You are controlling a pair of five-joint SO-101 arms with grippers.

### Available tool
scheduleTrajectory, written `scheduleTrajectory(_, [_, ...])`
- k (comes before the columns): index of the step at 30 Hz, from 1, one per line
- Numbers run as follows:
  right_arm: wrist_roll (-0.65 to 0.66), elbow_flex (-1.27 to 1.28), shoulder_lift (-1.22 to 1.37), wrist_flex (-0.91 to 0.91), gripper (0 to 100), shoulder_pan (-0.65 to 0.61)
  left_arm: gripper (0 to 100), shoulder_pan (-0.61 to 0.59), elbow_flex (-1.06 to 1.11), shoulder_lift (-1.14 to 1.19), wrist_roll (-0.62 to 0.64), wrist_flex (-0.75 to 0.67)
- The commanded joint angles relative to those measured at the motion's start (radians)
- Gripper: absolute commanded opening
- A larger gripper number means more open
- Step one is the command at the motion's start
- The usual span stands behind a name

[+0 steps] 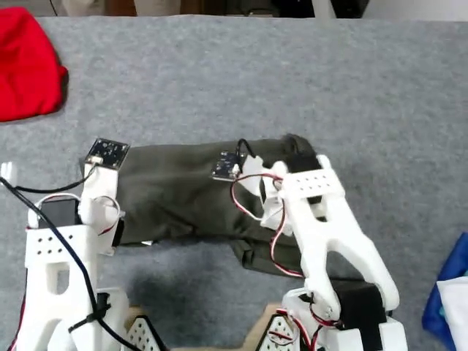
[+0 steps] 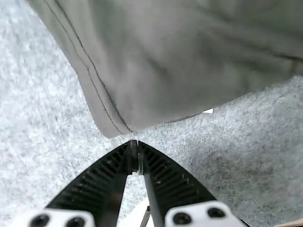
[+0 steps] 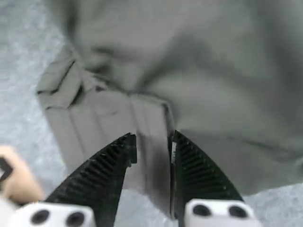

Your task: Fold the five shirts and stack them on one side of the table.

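We see the green shirt (image 1: pixel 175 194) lying partly folded in the middle of the grey table (image 1: pixel 292 73), between the two arms. Our left tool (image 2: pixel 134 142) has its tips pressed together over bare table, just off the shirt's hemmed corner (image 2: pixel 111 127). Our right tool (image 3: pixel 150 142) is part open around a raised fold of the same shirt (image 3: pixel 213 85). A red shirt (image 1: pixel 25 66) sits at the far left corner, and a blue shirt (image 1: pixel 450 292) at the right edge.

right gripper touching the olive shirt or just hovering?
Touching. Right wrist view: a fold of the olive shirt sits between the fingers of the right gripper, not yet squeezed, some gap left.
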Motion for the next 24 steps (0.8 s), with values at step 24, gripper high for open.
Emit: scheduleTrajectory(24, [-0.087,-0.209,-0.059,0.43,0.5,-0.024,2,-0.052,-0.003,-0.021,-0.055,-0.009])
